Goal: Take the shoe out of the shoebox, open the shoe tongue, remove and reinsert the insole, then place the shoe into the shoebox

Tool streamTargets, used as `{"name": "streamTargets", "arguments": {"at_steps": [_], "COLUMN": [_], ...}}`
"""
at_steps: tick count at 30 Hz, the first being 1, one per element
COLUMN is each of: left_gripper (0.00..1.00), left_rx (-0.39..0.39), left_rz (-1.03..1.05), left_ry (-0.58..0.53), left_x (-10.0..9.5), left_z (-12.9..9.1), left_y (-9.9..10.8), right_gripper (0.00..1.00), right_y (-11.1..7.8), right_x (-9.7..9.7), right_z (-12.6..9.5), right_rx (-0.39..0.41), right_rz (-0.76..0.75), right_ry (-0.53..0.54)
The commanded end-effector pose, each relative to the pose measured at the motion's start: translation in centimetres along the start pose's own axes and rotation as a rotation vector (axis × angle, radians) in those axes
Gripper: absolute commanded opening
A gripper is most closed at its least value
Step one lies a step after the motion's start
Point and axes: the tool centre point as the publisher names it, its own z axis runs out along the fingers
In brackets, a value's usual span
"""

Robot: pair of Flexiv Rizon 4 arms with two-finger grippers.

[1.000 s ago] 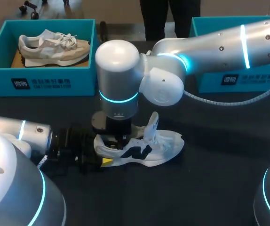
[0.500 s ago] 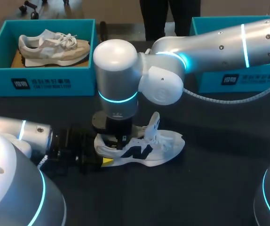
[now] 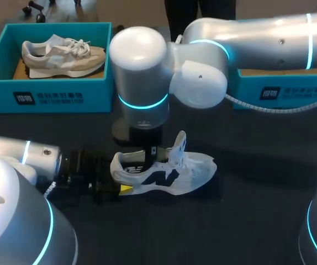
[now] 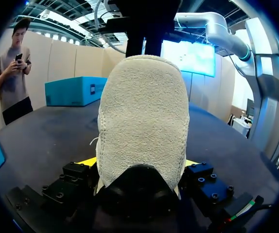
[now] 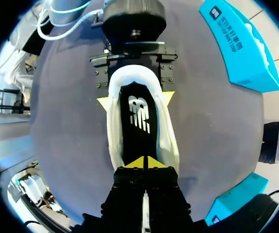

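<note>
Left jaws are closed on the heel of the white sneaker [image 3: 169, 171], with one yellow tip [image 5: 103, 103] on each side of it. Seen from the left wrist, the fuzzy heel [image 4: 144, 121] fills the space between these jaws. The sneaker sits on its sole on the dark tabletop [image 3: 258, 193], with its toe pointing away from the left jaws.

Right jaws hang just above the sneaker's opening and point straight down. Their two yellow tips [image 5: 135, 163] are pressed together at the front end of the opening. I cannot tell if they pinch anything. Under the right jaws, the black insole [image 5: 137, 121] lies inside the sneaker. The tongue [image 3: 179, 144] stands up just past the right jaws.

Off to one side of the left jaws, well apart, is a blue shoebox [image 3: 48, 94] with a beige sneaker [image 3: 64, 52] in it. Another blue shoebox [image 3: 280, 91] sits behind the right arm [image 3: 247, 38], well apart from the white sneaker.
</note>
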Motion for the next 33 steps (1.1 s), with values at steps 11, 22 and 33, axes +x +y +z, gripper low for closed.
{"name": "streamTargets", "arguments": {"at_steps": [11,22,33], "left_gripper": [0.0,0.0,0.0], "left_rx": [-0.005,-0.005,-0.005], "left_rz": [0.0,0.0,0.0], "left_ry": [0.0,0.0,0.0], "left_x": [0.0,0.0,0.0], "left_z": [-0.1,-0.1,-0.1], "left_y": [-0.1,-0.1,-0.1], "right_gripper": [0.0,0.16,0.31], "right_y": [1.9,1.6,1.3], "right_x": [-0.3,-0.2,-0.2], "right_z": [0.9,3.4,3.9], "right_rx": [-0.053,-0.055,-0.053], "right_rz": [-0.072,-0.054,-0.028], "right_ry": [0.002,0.037,0.016]}}
